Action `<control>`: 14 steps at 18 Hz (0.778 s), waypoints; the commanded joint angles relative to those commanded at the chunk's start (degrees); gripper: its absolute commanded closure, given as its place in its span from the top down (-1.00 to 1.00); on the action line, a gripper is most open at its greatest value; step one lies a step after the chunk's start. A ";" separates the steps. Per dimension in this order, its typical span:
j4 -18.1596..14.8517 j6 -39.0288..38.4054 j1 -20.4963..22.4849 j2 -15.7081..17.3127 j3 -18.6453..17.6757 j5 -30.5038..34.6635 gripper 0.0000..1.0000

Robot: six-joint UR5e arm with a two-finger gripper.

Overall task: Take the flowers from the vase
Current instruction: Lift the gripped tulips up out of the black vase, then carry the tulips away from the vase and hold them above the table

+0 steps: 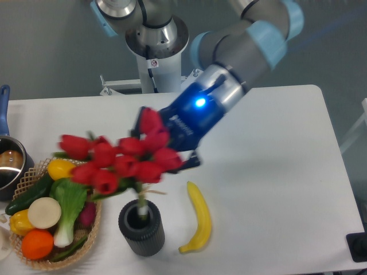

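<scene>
Flowers (pixel 123 162) held in hand (pixel 172 153), stems dangling over vase (pixel 141 227).

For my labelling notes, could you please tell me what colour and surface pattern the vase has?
The vase is dark grey-black with vertical ribs, shown in the fixed camera view.

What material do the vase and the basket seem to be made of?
The vase: probably matte dark plastic or rubber, judging by its even vertical ribs and lack of shine. The basket: woven wicker or a similar natural fibre, tan, with an open lattice rim.
</scene>
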 joint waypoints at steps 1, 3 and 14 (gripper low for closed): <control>0.00 1.93 2.37 -0.17 0.00 0.70 -1.00; 0.00 4.66 4.05 -0.44 0.00 6.47 -1.00; -0.79 20.75 11.17 -2.99 -4.99 30.66 -1.00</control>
